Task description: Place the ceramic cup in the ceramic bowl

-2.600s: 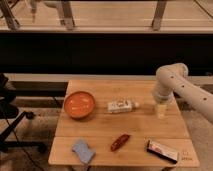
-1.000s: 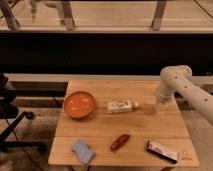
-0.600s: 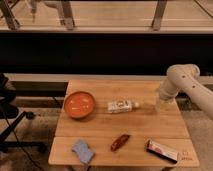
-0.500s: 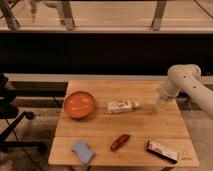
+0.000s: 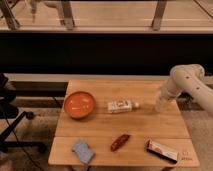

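Observation:
The ceramic bowl (image 5: pixel 79 104), wide and orange-red, stands empty on the left part of the wooden table (image 5: pixel 145 124). The ceramic cup (image 5: pixel 160 107) is a small pale shape near the table's right edge, far to the right of the bowl. My gripper (image 5: pixel 162 100) comes in from the right on the white arm and points down right at the cup, partly covering it. I cannot tell whether the cup rests on the table or is lifted.
A clear labelled bottle (image 5: pixel 120 106) lies on its side between bowl and cup. A red oblong item (image 5: pixel 120 142), a blue sponge (image 5: pixel 82 150) and a flat snack packet (image 5: pixel 161 150) lie along the front. A dark chair (image 5: pixel 10 115) stands at left.
The arm's elbow has swung right and upward, while the gripper's tip has stayed at the cup near the table's right edge. The other items have not moved.

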